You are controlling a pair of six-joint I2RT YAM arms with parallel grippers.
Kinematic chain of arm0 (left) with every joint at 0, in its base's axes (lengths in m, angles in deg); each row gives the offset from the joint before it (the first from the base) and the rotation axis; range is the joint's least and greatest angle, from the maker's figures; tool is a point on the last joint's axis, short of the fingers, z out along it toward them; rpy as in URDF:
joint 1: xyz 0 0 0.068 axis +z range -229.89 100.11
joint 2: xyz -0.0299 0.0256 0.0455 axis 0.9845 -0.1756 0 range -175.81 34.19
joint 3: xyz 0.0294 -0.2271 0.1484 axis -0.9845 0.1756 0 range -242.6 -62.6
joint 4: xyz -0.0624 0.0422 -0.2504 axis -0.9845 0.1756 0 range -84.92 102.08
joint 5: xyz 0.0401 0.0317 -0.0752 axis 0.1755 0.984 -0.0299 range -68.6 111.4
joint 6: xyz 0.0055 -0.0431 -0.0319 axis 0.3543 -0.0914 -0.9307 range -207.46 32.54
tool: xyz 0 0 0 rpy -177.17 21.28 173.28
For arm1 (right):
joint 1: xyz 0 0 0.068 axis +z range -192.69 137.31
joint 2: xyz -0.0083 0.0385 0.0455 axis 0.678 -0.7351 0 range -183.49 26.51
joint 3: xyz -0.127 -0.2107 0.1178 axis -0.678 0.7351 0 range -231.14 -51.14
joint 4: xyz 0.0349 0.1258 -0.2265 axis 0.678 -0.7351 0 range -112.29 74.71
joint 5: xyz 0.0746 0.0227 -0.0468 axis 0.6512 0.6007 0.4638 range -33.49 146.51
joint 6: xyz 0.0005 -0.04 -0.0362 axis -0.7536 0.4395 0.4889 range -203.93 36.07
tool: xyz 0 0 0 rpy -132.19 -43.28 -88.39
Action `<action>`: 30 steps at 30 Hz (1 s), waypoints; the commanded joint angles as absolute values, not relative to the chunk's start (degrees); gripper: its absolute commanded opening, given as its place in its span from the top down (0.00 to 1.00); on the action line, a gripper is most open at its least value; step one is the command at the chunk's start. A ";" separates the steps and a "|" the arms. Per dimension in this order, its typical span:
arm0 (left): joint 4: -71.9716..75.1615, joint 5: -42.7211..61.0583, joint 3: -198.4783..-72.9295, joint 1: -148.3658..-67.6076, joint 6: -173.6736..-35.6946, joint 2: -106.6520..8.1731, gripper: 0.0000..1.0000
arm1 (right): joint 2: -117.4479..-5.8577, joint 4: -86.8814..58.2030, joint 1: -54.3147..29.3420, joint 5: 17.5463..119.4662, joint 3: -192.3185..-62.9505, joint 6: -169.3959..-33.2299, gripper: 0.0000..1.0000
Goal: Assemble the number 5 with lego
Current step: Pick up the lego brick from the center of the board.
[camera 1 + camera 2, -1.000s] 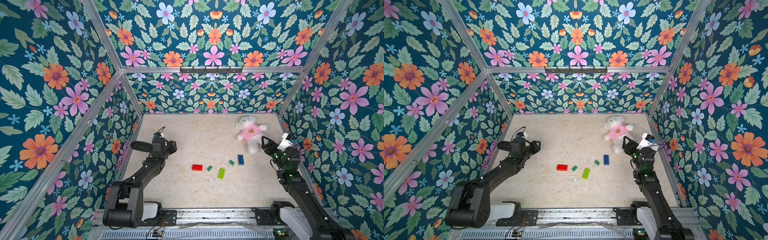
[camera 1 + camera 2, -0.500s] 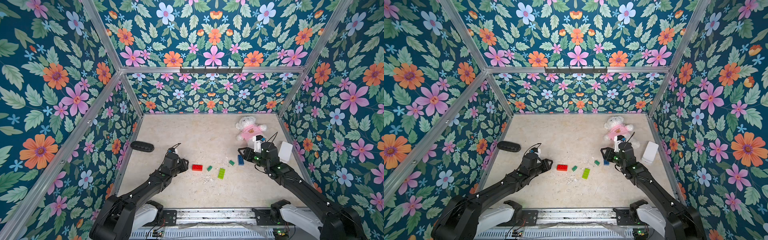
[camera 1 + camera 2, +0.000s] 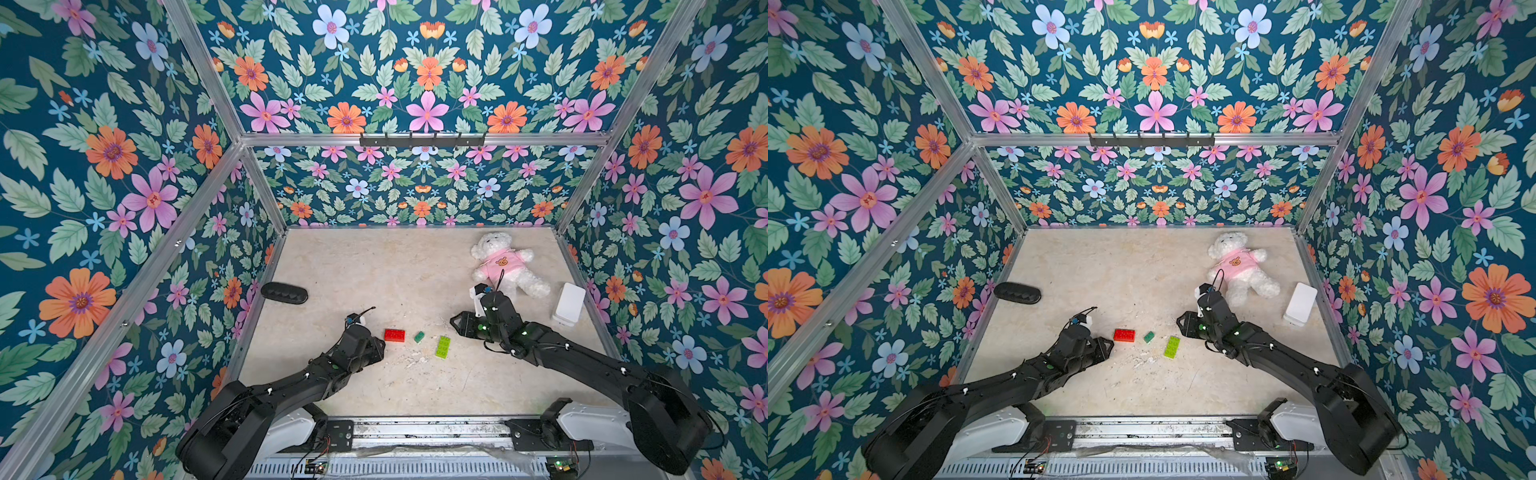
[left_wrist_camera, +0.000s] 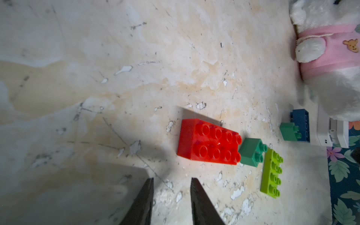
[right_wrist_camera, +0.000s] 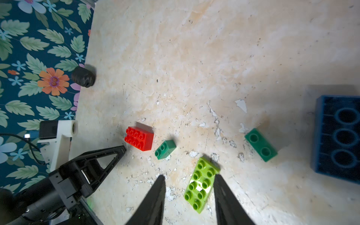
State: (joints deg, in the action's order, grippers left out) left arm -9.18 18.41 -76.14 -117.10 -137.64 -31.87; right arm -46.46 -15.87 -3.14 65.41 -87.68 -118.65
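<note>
The lego lies loose on the floor with no bricks joined, and no number 5 is in view. In both top views a red brick (image 3: 394, 335), a small dark-green brick (image 3: 419, 337) and a lime brick (image 3: 443, 346) form a row. My left gripper (image 4: 171, 180) is open and empty, just left of the red brick (image 4: 209, 144). My right gripper (image 5: 189, 176) is open, and the lime brick (image 5: 202, 183) lies flat on the floor beyond its fingertips. The blue brick (image 5: 339, 136) and the other dark-green brick (image 5: 261, 145) lie beside it, hidden under the right arm in the top views.
A white teddy in a pink shirt (image 3: 505, 266) lies at the back right, just behind the right wrist. A white box (image 3: 570, 303) stands by the right wall. A black oblong object (image 3: 284, 293) rests near the left wall. Flowered walls enclose the floor.
Both arms have swung in from the side walls and down to the bricks. Both pairs of jaws have narrowed. The right arm now covers the blue brick in the top views.
</note>
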 commanded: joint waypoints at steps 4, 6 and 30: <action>-10.70 22.71 -75.87 -117.72 -139.50 -31.51 0.63 | -53.02 -17.31 2.28 65.01 -91.97 -120.77 0.57; -10.16 23.13 -75.96 -117.77 -139.42 -30.91 0.62 | -55.38 -18.86 3.84 64.68 -93.66 -121.26 0.57; -10.07 22.00 -74.38 -117.62 -138.97 -29.53 0.57 | -73.66 -38.49 9.32 55.96 -114.82 -97.13 0.42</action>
